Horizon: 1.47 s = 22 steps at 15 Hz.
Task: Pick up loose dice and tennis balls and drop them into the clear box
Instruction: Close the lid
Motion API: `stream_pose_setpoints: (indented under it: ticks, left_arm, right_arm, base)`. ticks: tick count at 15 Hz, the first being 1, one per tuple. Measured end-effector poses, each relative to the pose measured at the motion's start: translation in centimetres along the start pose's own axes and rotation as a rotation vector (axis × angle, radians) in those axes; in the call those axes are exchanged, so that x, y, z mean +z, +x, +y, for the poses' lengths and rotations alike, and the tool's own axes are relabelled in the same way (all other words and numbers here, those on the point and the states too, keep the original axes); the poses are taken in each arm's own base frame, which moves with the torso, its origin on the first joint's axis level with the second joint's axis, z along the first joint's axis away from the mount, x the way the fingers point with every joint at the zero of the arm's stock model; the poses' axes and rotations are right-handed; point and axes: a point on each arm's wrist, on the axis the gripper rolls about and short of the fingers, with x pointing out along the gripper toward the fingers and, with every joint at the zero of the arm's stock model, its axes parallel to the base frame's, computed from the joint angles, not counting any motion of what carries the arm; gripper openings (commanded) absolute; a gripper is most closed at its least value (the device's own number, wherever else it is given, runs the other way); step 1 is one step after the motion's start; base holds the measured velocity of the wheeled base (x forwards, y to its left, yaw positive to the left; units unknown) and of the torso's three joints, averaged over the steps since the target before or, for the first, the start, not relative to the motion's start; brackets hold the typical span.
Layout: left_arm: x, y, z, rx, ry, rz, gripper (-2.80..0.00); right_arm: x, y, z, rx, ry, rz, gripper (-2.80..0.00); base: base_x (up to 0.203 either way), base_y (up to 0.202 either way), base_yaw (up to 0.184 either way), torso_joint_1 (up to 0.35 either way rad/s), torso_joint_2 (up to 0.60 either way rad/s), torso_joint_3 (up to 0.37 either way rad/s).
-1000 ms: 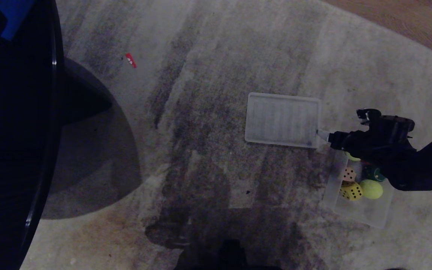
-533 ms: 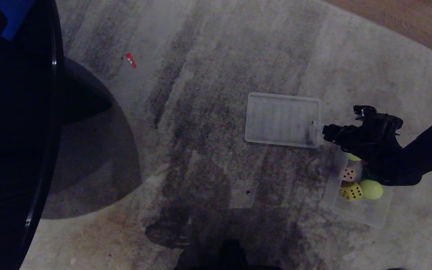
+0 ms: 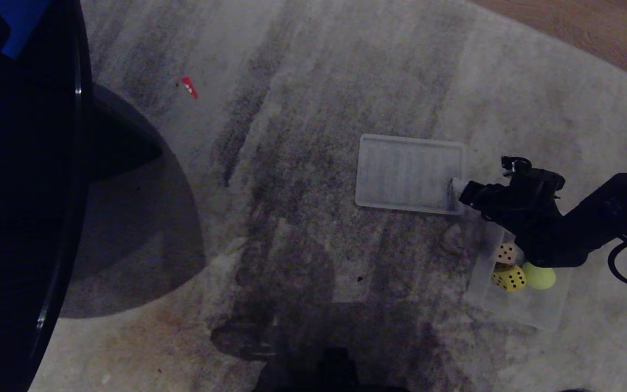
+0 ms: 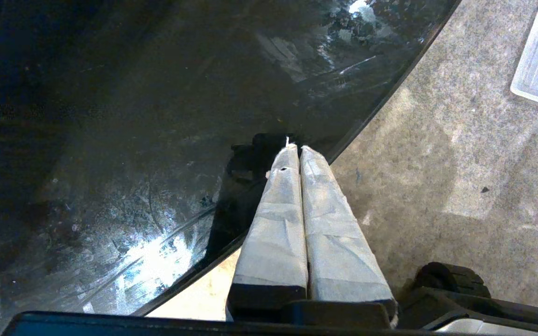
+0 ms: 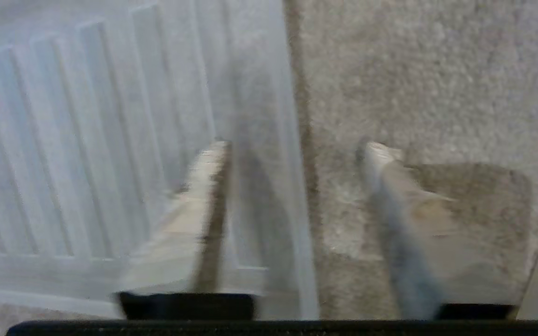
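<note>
Right wrist view | right gripper point(image 5: 294, 145) jaws parted astride lid point(image 5: 87, 140) rim, nothing clamped | risk: thin rim slips, lid skids on carpet point(image 5: 414, 70) | left gripper point(image 4: 294, 149) clenched, parked

R gripper point(image 3: 456, 188) at lid point(image 3: 406, 173) edge

On your head view the rug point(image 3: 346, 109) fills most of the frame, with bare floor point(image 3: 591, 27) in the upper right corner and the round table point(image 3: 19, 190) down the left edge. The flat lid point(image 3: 400, 174) lies right of centre. Lower right of it sits the clear box point(image 3: 531, 310), holding two dice point(image 3: 509, 277) and a tennis ball point(image 3: 539, 276). The right gripper point(image 3: 455, 188) straddles the lid's right edge, one finger over the lid and one outside it.
</note>
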Motion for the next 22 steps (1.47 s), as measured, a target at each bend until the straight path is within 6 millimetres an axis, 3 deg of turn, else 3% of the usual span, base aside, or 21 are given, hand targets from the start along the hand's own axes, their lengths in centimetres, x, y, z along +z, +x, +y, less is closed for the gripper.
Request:
stream_pose_setpoints:
  ticks: [6, 11, 16, 22]
  left_arm:
    - [0.0, 0.0, 0.0, 0.0, 0.0, 0.0, -2.8]
    - [0.0, 0.0, 0.0, -0.001, 0.0, 0.0, -2.8]
    - [0.0, 0.0, 0.0, 0.0, 0.0, 0.0, -2.8]
    - [0.0, 0.0, 0.0, -0.001, 0.0, 0.0, -2.8]
  right_arm:
    - [0.1, 0.0, 0.1, 0.002, -0.042, 0.002, -2.8]
    - [2.8, -1.7, 1.0, -0.01, -0.038, 0.018, -2.8]
    - [5.7, -6.3, 2.6, -0.037, -0.029, 0.079, -2.8]
    - [3.1, -13.3, 2.6, -0.089, -0.106, 0.248, -2.8]
  base:
    - [0.0, 0.0, 0.0, 0.0, 0.0, 0.0]
    - [0.0, 0.0, 0.0, 0.0, 0.0, 0.0]
    - [0.0, 0.0, 0.0, 0.0, 0.0, 0.0]
    - [0.0, 0.0, 0.0, 0.0, 0.0, 0.0]
